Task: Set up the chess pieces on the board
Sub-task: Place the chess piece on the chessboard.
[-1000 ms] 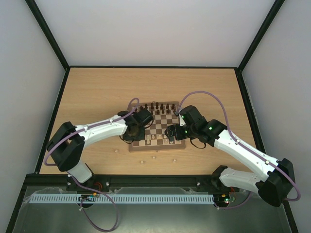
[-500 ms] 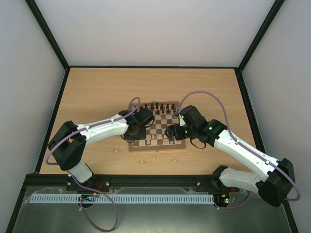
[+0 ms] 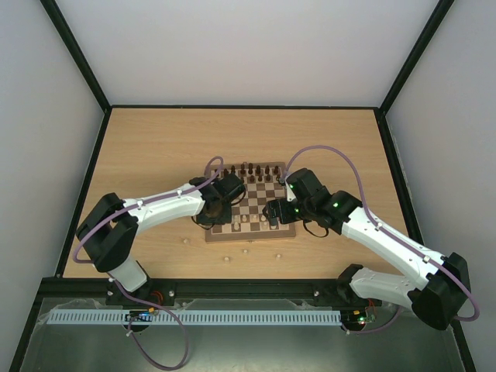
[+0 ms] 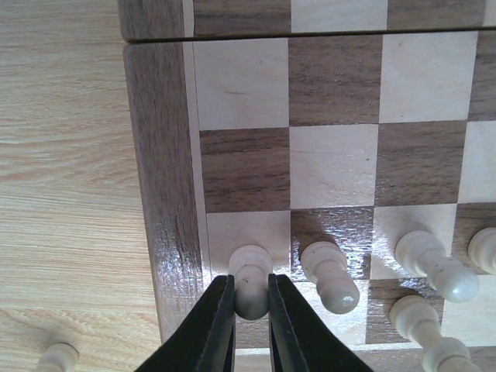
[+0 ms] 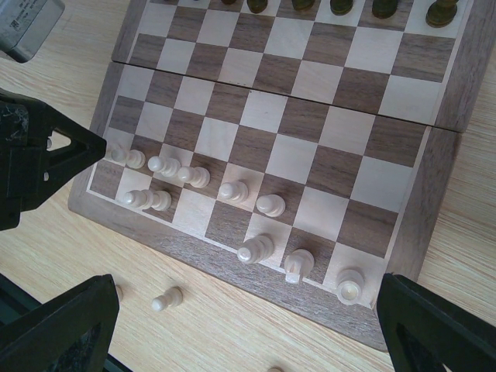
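The board [image 3: 249,235] lies mid-table, with dark chess pieces [image 3: 252,169] along its far rows and cream ones [image 3: 246,223] along the near rows. My left gripper [image 4: 250,310] is shut on a cream pawn [image 4: 249,273], whose base rests on the light square by the board's left border [image 4: 159,194]. From above, the left gripper [image 3: 224,201] sits at the board's near-left corner. My right gripper [image 5: 246,310] hangs open above the near-right edge, over a rook [image 5: 349,285] and a knight [image 5: 298,263], with nothing held.
Loose cream pieces lie on the tabletop in front of the board: [image 3: 185,242], [image 3: 226,256], [image 3: 245,250], [image 3: 277,253]. One such pawn [image 5: 167,298] shows near the board's border, another [image 4: 58,356] left of it. The two wrists stand close together over the near rows.
My left gripper has barely moved, staying at the board's left edge. The right arm has not moved.
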Controlling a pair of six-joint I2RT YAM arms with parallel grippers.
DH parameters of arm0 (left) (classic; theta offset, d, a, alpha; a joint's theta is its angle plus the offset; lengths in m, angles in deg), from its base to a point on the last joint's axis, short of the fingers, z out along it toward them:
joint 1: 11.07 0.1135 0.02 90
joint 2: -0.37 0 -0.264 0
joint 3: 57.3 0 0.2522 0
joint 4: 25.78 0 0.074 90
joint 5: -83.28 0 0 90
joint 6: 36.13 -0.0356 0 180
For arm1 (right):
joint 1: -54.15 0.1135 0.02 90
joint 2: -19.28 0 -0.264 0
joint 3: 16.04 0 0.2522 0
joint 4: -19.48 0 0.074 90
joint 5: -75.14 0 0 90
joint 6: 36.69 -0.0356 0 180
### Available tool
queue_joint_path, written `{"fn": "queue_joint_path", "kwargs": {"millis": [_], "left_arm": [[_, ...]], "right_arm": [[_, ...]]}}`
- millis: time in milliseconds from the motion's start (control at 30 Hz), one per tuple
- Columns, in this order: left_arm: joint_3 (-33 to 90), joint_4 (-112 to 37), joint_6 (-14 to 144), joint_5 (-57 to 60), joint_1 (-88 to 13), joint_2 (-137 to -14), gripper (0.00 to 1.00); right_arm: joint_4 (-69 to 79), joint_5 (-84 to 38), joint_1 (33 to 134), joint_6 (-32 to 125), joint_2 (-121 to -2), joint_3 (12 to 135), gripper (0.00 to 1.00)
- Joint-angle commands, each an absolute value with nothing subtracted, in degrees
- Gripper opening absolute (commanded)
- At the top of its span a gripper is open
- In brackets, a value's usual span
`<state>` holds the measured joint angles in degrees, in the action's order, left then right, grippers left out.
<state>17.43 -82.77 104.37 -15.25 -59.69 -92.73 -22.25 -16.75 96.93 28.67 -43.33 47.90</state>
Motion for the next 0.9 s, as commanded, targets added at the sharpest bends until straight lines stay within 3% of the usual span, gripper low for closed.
{"fn": "queue_joint_path", "kwargs": {"millis": [0,133,333,600,733,867], "left_arm": [[16.4,-84.1,104.9,-15.4,-60.1,-92.1,0.17],[16.5,-84.3,105.2,-15.9,-60.2,-91.8,0.29],[18.2,-84.7,105.0,-16.8,-60.2,-90.9,0.32],[21.7,-88.3,103.9,-23.2,-60.4,-82.8,0.57],[20.0,-86.0,102.6,-26.4,-60.4,-75.9,0.65],[16.1,-80.9,101.2,-27.9,-60.2,-69.2,0.80]], "right_arm": [[-22.8,-16.7,97.3,28.8,-43.1,47.3,0.92],[-22.8,-16.5,97.4,28.8,-43.2,47.2,0.92],[-22.8,-16.4,97.4,28.8,-43.3,47.4,0.92],[-23.0,-16.1,97.4,28.8,-44.2,47.3,0.93],[-23.3,-15.3,97.4,28.6,-45.4,47.4,0.96],[-23.8,-14.2,97.4,28.4,-46.7,47.7,0.99]]}}
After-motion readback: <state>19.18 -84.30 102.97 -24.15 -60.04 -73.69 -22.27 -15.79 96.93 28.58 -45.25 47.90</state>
